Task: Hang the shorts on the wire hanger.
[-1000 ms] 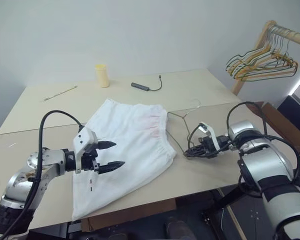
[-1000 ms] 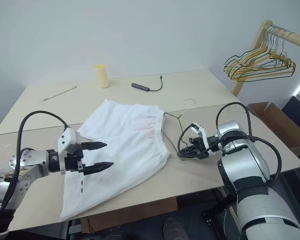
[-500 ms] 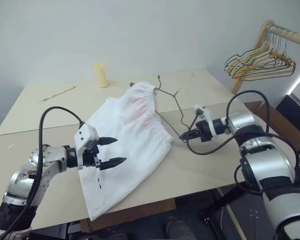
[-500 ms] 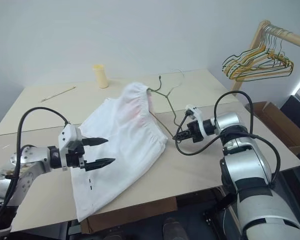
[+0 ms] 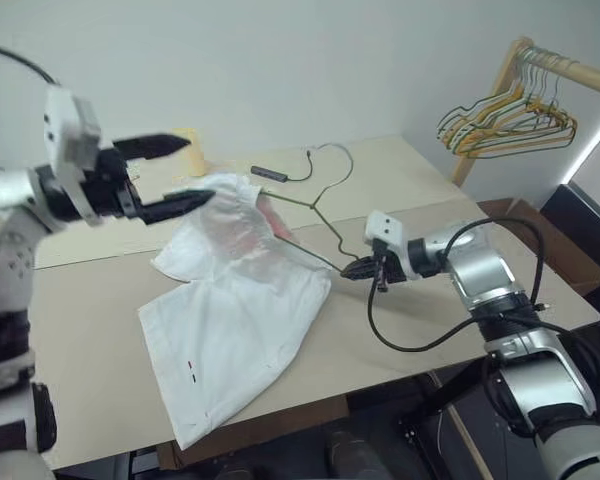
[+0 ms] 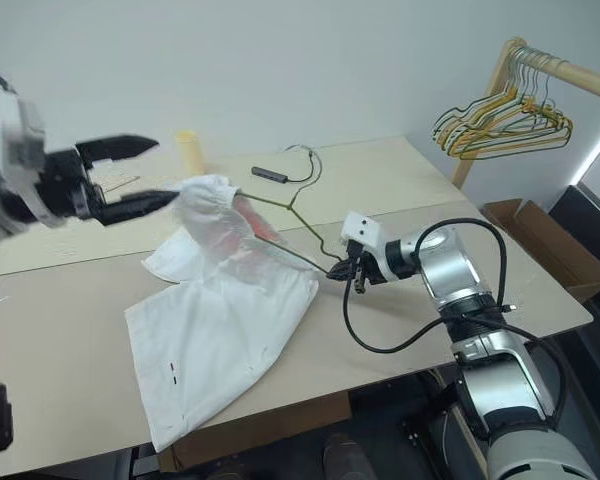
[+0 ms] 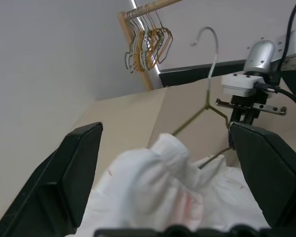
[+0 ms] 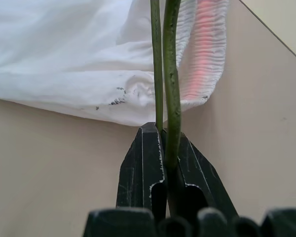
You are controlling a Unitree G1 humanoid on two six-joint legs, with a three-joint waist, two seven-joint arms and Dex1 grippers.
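While the right gripper clamps the wire hanger, the shorts drape.

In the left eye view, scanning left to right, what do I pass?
left gripper → shorts → wire hanger → right gripper → bunch of coloured hangers on the wooden rack.

You won't find anything to read here: no words, labels, brand marks or numbers on any surface. The closest thing is a pair of small dark dashes near one hem of the shorts, and those are just marks, not letters. There are also a few tiny dark specks on the cloth in the right wrist view, too small to make out as any writing.
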